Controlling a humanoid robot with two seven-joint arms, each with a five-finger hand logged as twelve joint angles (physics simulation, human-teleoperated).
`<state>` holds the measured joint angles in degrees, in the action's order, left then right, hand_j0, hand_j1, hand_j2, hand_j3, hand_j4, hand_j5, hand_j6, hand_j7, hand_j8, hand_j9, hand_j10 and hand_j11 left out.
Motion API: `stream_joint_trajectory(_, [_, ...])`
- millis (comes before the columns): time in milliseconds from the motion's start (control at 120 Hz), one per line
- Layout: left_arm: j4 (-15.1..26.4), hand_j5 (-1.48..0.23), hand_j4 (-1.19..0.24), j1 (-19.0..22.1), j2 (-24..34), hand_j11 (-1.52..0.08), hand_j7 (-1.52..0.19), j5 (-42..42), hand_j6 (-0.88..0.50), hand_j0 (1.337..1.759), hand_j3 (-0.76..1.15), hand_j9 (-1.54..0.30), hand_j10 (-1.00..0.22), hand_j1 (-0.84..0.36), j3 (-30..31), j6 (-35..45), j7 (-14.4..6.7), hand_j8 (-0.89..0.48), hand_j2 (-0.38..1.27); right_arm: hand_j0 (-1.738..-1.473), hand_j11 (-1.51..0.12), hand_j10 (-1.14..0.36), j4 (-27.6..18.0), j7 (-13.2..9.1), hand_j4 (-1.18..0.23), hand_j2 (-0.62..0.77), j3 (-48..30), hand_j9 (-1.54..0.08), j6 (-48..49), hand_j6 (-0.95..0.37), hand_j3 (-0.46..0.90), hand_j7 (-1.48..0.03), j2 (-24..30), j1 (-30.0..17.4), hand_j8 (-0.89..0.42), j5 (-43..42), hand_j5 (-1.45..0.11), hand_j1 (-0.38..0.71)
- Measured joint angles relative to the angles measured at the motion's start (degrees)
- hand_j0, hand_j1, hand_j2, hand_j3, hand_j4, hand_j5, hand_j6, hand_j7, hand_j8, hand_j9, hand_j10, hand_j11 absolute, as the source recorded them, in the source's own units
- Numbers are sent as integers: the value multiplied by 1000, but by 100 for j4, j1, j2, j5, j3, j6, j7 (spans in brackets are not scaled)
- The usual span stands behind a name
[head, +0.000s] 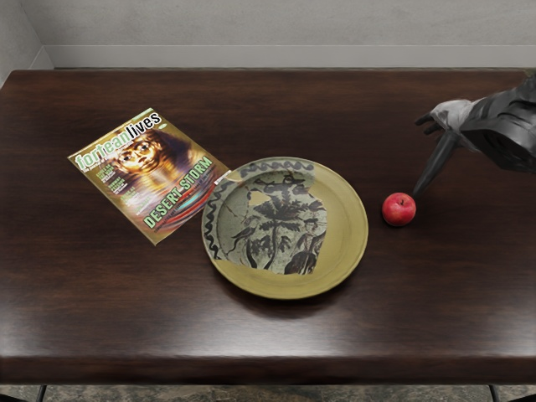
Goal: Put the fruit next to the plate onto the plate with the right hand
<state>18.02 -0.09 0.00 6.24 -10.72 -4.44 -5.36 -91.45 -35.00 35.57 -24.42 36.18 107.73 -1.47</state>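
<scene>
A small red apple [399,208] lies on the dark wooden table just right of the plate. The plate [345,219] is a round olive-green dish with a dark plant pattern in its middle, and nothing rests on it. My right hand [435,146] reaches in from the right edge, above and to the right of the apple. Its fingers are spread, and one long finger [427,174] points down toward the apple, ending just beside its upper right. Nothing is held in the hand.
A magazine [149,172] lies flat to the left of the plate, its corner close to the plate's rim. The table [268,335] ends at a front edge near the bottom of the picture, and a wall stands behind it.
</scene>
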Motion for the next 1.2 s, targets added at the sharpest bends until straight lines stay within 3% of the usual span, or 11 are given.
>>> stream_joint_trajectory(183, [0,-11,-8,0,0,-11,-11,0,-8,1658,0,-11,-8,339,0,-1,0,-8,1,-1658,-164,-127,213,0,-127,-25,105,-164,-875,-127,0,-164,-748,-698,-127,-114,-164,-198])
stream_joint_trajectory(350, [0,-11,-8,0,0,-11,-11,0,-8,1658,0,-11,-8,339,0,0,0,-8,1,-1658,-211,-163,603,0,-163,-32,-204,-211,-1022,-164,0,-211,-912,-1532,-163,-462,-211,-155])
stream_joint_trajectory(500, [0,-11,-8,0,0,-11,-11,0,-8,1658,0,-11,-8,339,0,-2,0,-8,1,-1658,-240,-185,857,0,-185,-36,-300,-240,-1050,-186,0,-240,-1045,-1867,-186,-621,-240,-128])
stream_joint_trajectory(800, [0,-11,-8,0,0,-11,-11,0,-8,1658,0,-11,-8,339,0,-1,0,-8,1,-1658,-296,-229,1084,0,-229,-45,-131,-296,-1058,-229,0,-296,-1362,-1919,-229,-666,-296,-76])
stream_joint_trajectory(1200, [0,-11,-8,0,0,-11,-11,0,-8,1658,0,-11,-8,339,0,-2,0,-8,1,-1658,-311,-239,862,0,-239,-47,516,-311,-1059,-240,0,-310,-1601,-1281,-240,-638,-311,-63])
